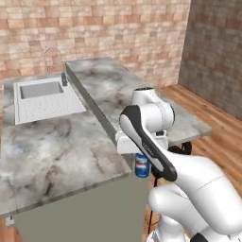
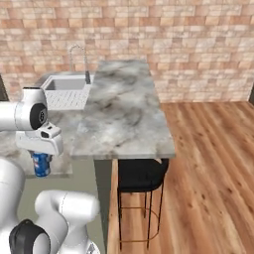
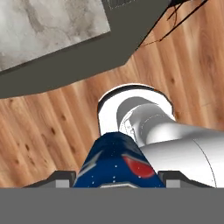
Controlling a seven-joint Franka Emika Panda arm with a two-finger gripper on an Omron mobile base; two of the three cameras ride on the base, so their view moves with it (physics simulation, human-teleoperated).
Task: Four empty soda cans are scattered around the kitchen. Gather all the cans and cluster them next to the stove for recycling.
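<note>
Tool [image 3: 117, 183] grips blue can [image 3: 116, 162]; base views show stool [image 2: 141, 174].

- The bench [image 1: 56, 151] is grey-veined marble, straight, with two parallel levels running toward the tan brick wall [image 1: 94, 28].
- A white sink [image 1: 45, 99] is set into its top, with a curved faucet [image 1: 53, 59] at the far rim.
- The bench overhangs a grey-green base panel [image 1: 85, 212].
- The wood plank floor [image 2: 208, 173] carries a black stool [image 2: 141, 191], tucked under the bench's end.
</note>
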